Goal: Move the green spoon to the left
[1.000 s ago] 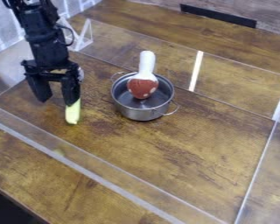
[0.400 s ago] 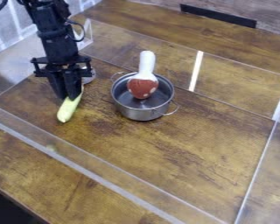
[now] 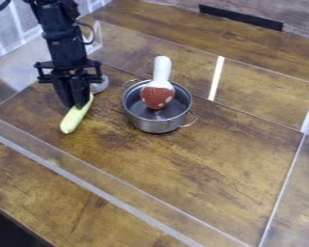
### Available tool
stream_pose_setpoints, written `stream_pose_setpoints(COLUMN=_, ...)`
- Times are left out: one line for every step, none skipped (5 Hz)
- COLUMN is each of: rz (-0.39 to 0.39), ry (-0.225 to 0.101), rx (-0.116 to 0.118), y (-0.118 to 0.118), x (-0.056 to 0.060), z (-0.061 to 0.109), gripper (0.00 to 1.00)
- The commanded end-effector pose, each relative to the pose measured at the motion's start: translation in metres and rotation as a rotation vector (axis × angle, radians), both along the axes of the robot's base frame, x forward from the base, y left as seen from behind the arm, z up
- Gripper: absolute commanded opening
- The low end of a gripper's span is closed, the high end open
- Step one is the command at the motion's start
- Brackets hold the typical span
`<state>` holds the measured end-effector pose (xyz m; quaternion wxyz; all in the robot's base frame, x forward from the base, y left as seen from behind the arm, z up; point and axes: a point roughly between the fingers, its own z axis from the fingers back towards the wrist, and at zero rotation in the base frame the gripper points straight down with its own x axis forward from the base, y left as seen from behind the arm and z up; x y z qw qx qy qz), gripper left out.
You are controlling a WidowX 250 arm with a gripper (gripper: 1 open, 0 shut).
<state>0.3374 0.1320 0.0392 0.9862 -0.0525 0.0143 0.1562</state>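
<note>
from my one camera view, the big change against the frame a second back is the gripper (image 3: pixel 72 96): then its two black fingers stood wide apart, straddling the top of the green spoon (image 3: pixel 74 117), and the spoon lay nearly straight up and down in the picture. now the fingers have drawn in to a narrow stance and the spoon lies on a slant, its lower end swung toward the left of the picture. against the frame just before this one i see almost no difference; arm and spoon sit in the same place.

the gripper points straight down at the wooden worktop (image 3: pixel 183 174), with its fingers close together on the upper end of the spoon's yellow-green handle. it looks pinched there, with the rest of the handle sticking out below the fingertips and lying on the wood. i can partly make out the spoon's metal bowl, just to the right of the fingers at that end.

the spoon lies at the left of the scene, just beside the small metal pot (image 3: pixel 157 107) but not touching it. a red-headed object with a white handle (image 3: pixel 158 81) sits in the pot, head down inside, handle leaning over the far rim. clear acrylic walls (image 3: pixel 219 77) stand around the work area.
</note>
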Motion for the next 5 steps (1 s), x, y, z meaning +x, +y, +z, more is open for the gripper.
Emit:
stream_pose_setpoints(rz=0.009, ry=-0.051, rx=0.047, y=0.012, x=0.000, z=0.036, gripper=0.00)
stream_pose_setpoints(rz=-0.082, ry=-0.061, rx=0.051, y=0.013, x=-0.004, z=0.063, gripper=0.00)
stream_pose_setpoints(rz=-0.054, ry=-0.038, rx=0.042, y=0.007, x=-0.011, z=0.049, gripper=0.00)
stream_pose_setpoints(rz=-0.031, ry=-0.024, rx=0.037, y=0.000, x=-0.018, z=0.035, gripper=0.00)
stream_pose_setpoints(rz=-0.005, ry=-0.016, rx=0.032, y=0.007, x=-0.021, z=0.022, gripper=0.00)
